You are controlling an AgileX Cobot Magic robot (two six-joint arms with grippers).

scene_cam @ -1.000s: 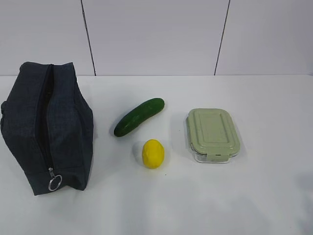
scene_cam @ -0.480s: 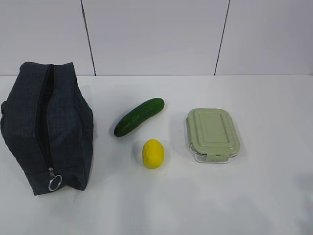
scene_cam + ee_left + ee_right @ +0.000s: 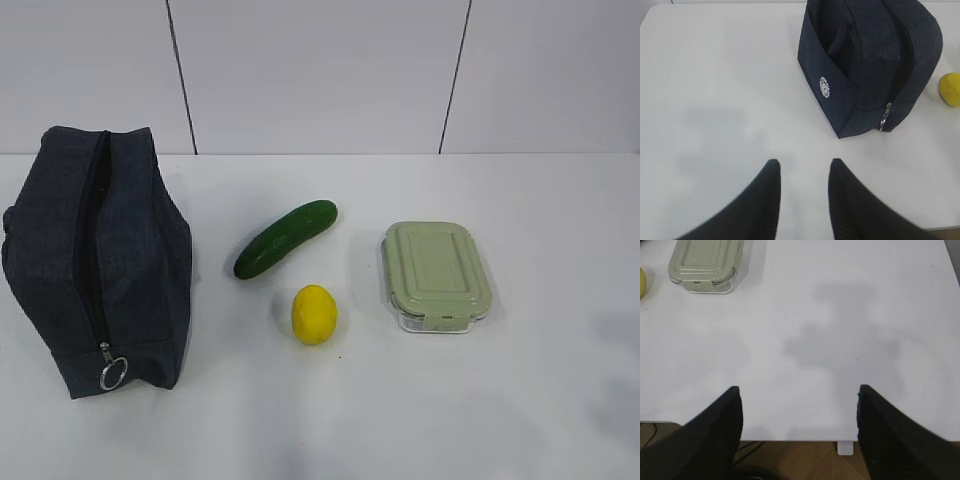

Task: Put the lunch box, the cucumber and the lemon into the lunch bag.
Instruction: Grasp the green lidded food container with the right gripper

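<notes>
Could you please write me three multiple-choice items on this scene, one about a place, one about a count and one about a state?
1. The lemon lies:
A. inside the lunch bag
B. on the table, nearer the camera than the cucumber
C. on the lunch box

2. Loose items right of the bag:
A. three
B. two
C. five

3. The bag's zipper is:
A. closed
B. fully open
C. missing

Answers: 1 B, it rests on bare table below the cucumber. 2 A, cucumber, lemon, box. 3 B, the pull sits at the near end, the dark inside shows.

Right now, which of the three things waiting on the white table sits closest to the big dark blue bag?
The dark green curved cucumber: its near tip lies just right of the navy fabric lunch bag. The yellow oval lemon sits farther right, the sage-lidded lunch box farthest.
</notes>
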